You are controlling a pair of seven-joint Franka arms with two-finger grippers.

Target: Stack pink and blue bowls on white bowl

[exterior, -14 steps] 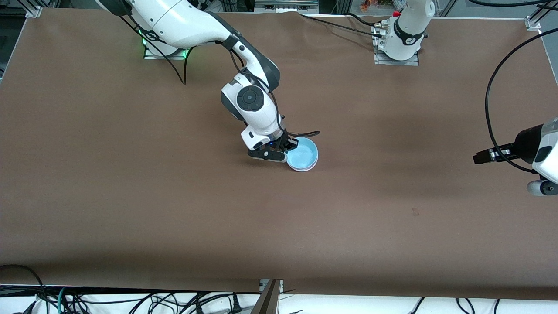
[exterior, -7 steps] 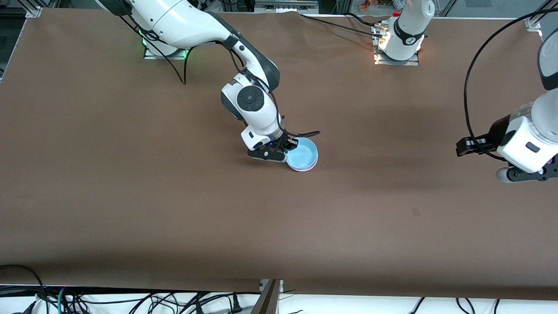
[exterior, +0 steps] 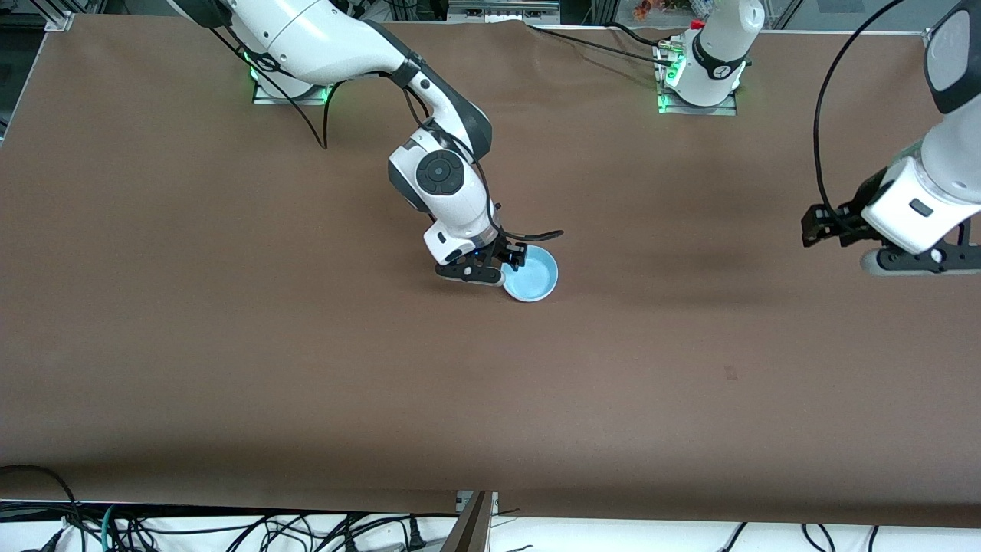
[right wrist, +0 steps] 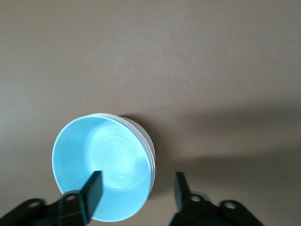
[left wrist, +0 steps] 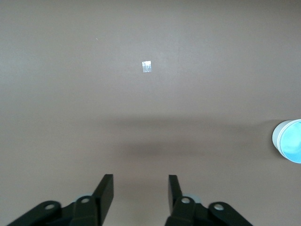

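Right hand sits low at the blue bowl, near the middle of the counter. Its two black fingers are spread apart and are not squeezing anything. In the right wrist view one finger is inside the blue bowl and the other finger is outside it, so the bowl's rim sits in the gap between them. I cannot tell if a finger touches the rim. The blue bowl rests inside another bowl, and only a thin pale edge of that one peeks out around it. That edge looks white, but I cannot be sure of its color. The stack stands upright on the brown counter. The left hand is up in the air over the left arm's end of the counter, well apart from the bowls. Its fingers are spread apart too and hold nothing. In the left wrist view the bowl stack shows at the edge, and a small pale square mark lies on the counter.
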